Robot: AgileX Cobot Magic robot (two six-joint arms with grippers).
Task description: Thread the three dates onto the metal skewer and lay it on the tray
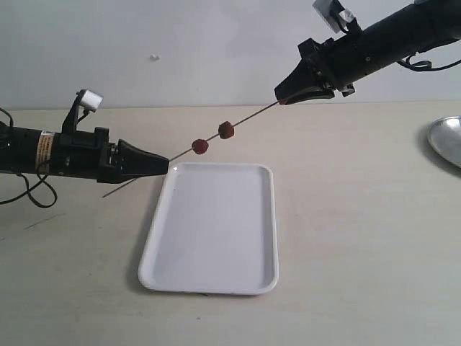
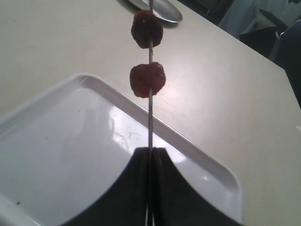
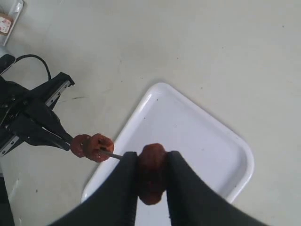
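Observation:
The thin metal skewer [image 1: 252,119] slants in the air above the far edge of the white tray [image 1: 209,231]. My left gripper [image 1: 164,163] is shut on its lower part, and the rod's tail sticks out behind the gripper. Two reddish-brown dates [image 1: 200,146] [image 1: 226,130] sit threaded on the rod, also seen in the left wrist view [image 2: 147,79] [image 2: 146,29]. My right gripper [image 1: 282,98] is at the skewer's upper end, shut on the third date [image 3: 151,173], with the rod's tip at that date. Its fingers [image 3: 123,181] hide where the tip meets it.
A round silver metal dish [image 1: 446,140] sits at the table's right edge. The tray [image 2: 66,141] lies below the skewer, with nothing on it. A pale wall stands behind the table.

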